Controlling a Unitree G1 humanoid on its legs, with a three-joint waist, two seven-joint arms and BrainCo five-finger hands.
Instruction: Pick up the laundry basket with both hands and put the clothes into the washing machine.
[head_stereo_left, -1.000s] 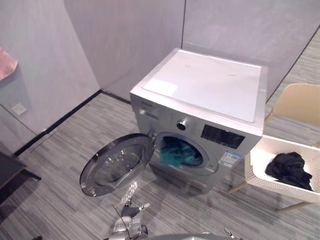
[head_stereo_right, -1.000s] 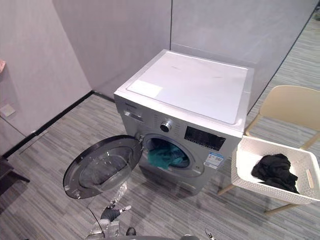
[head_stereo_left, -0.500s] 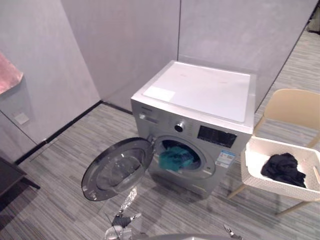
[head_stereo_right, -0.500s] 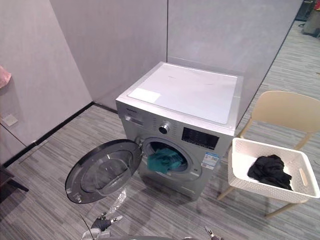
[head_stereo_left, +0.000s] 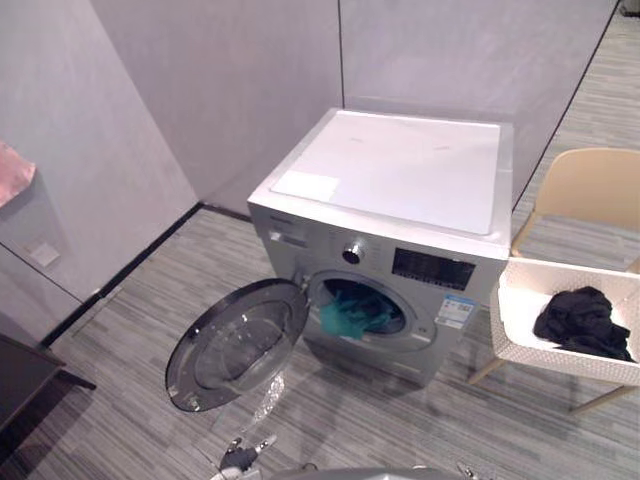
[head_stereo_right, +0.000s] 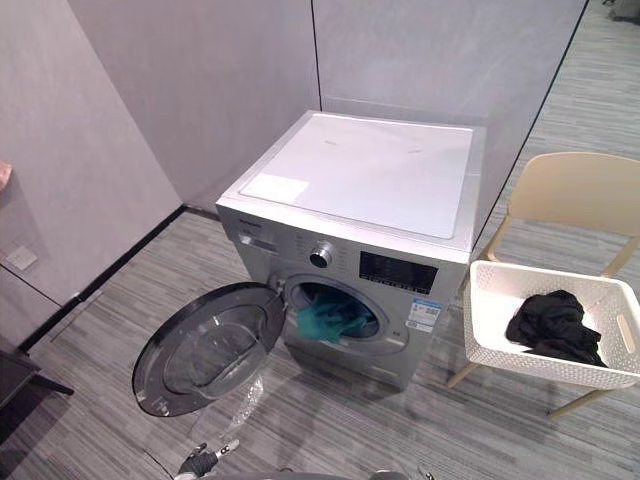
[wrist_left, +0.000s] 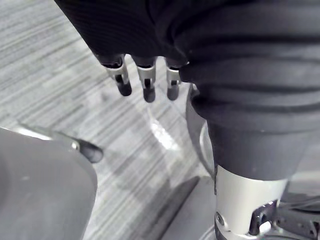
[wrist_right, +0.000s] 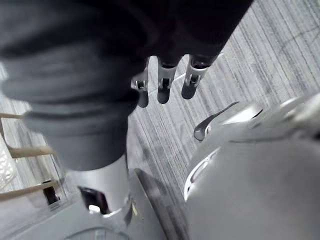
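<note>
At about 7 o'clock in the head view the left hand (wrist_left: 148, 80) hangs over the floor, fingers loosely straight and empty. The washing machine (head_stereo_left: 400, 180) stands at centre, its round door (head_stereo_left: 240, 340) swung open at its 8 o'clock and a teal garment (head_stereo_left: 350, 312) spilling from the drum. At 3 o'clock the white laundry basket (head_stereo_right: 530, 360), holding black clothes (head_stereo_right: 553, 325), sits on a beige chair (head_stereo_right: 575, 190), well apart from the right hand (wrist_right: 164, 82), which also hangs relaxed and empty.

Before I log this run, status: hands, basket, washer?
Left hand, right hand open, empty. Laundry basket on chair, dark clothes inside. Washer door open, teal cloth at opening.
</note>
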